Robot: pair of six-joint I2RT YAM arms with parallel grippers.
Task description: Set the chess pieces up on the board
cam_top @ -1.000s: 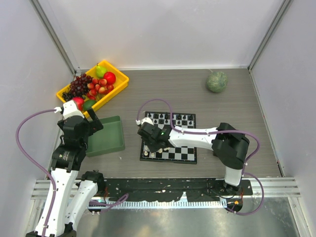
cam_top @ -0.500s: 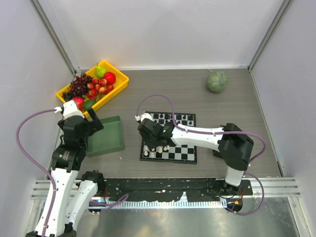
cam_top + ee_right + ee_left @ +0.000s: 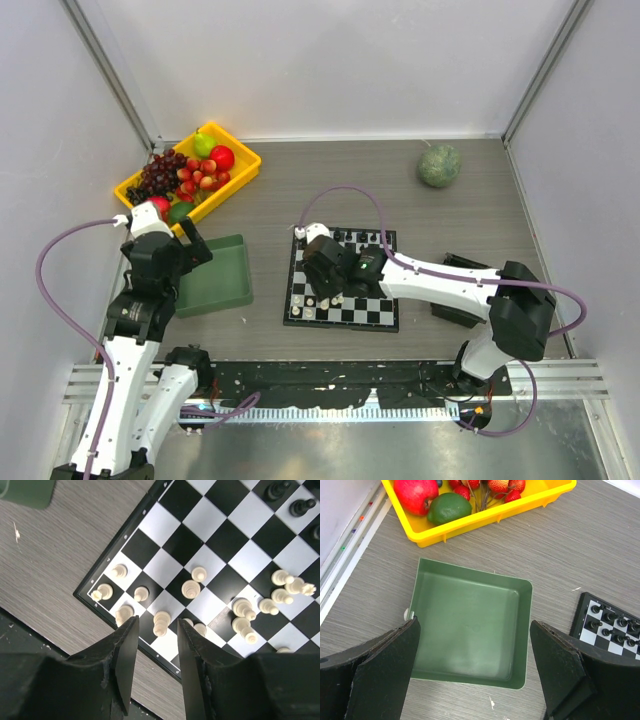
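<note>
The board [image 3: 391, 300] lies mid-table with black chess pieces [image 3: 352, 240] along its far rows and cream-white ones [image 3: 312, 311] along its near rows. My right gripper [image 3: 326, 291] hovers over the board's near left corner. In the right wrist view its jaws [image 3: 156, 622] stand part open above an upright white piece [image 3: 161, 623] at the board's [image 3: 216, 555] edge row. Other white pieces [image 3: 191, 588] stand close by, several bunched at the right [image 3: 243, 609]. My left gripper [image 3: 475, 625] hangs wide open over the green tray [image 3: 525, 630], holding nothing.
A yellow bin [image 3: 240, 172] of fruit sits at the back left, just beyond the green tray [image 3: 236, 290]. A green round fruit [image 3: 439, 165] lies at the back right. A dark flat object [image 3: 460, 290] rests right of the board under my right arm.
My right gripper has opened its jaws, risen above the white pieces and shifted a little to the right, its elbow swinging right. The left arm has not moved.
</note>
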